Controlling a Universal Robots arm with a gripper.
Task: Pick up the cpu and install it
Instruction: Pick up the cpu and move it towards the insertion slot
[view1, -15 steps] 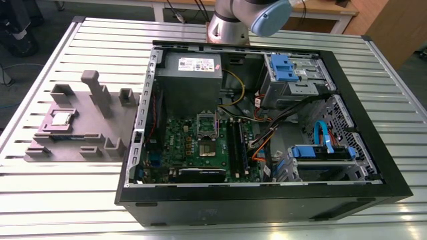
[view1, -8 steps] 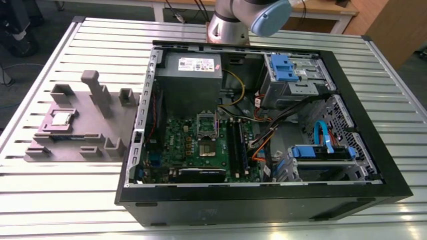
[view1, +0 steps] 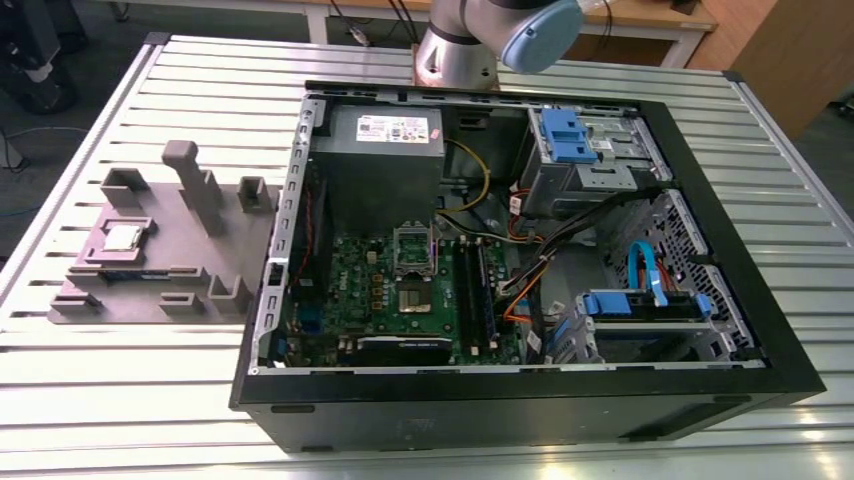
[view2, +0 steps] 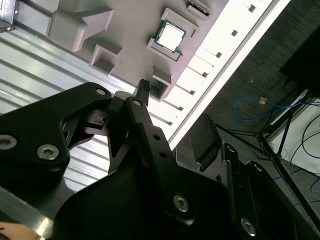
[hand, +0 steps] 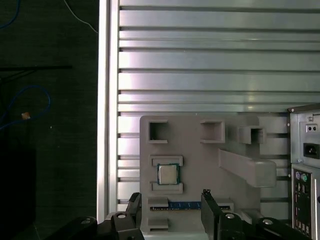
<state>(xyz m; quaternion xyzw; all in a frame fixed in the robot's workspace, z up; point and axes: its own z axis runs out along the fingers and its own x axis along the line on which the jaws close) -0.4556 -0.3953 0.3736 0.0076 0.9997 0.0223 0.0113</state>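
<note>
While the cpu (view1: 124, 237) is seated silver face up in a shallow recess of the mauve-grey tray (view1: 167, 242), it is touched by nothing. The tray is set on the slatted metal surface (view1: 200, 70), just beside the open computer case (view1: 534, 400) on the exterior view's left. In the first wrist view the jaws are held partly open and empty, near the cpu.

One cpu (view1: 124, 237), one tray (view1: 171, 228), one computer case (view1: 534, 415).
</note>
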